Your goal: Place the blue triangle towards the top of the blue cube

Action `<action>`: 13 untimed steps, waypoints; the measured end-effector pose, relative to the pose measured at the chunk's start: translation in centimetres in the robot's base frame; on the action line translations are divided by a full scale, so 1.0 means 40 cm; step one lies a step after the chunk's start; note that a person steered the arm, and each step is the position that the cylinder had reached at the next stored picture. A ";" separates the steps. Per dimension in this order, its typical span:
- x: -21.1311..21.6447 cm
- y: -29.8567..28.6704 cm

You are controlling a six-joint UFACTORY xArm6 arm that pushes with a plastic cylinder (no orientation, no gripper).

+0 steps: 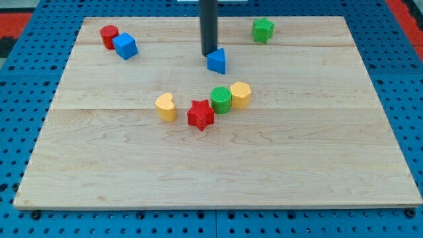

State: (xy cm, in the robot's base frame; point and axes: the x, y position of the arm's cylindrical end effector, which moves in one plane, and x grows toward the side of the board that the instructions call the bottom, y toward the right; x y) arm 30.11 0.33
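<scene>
You have no fingers to open or close: my tip [209,53] touches the blue triangle [217,61], so next push it up and left to the top side of the blue cube [125,46].

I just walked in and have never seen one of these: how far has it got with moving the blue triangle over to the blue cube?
Nothing looks finished. The blue triangle sits well to the view's right of the blue cube, not above it. My tip is right beside the triangle's upper left. Left: push it toward the view's top left, above the cube.

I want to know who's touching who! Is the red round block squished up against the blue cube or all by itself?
Touching. The red cylinder sits right against the blue cube, no gap showing, near the board's top-left corner. My tip is far away, beside the blue triangle.
</scene>
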 end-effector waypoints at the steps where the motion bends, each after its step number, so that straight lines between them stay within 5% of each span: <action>1: 0.007 0.052; 2: 0.031 0.191; 5: 0.122 0.023; 11: 0.030 0.059; 12: 0.002 0.029; 13: -0.103 -0.166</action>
State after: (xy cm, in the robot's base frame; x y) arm 25.98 -6.31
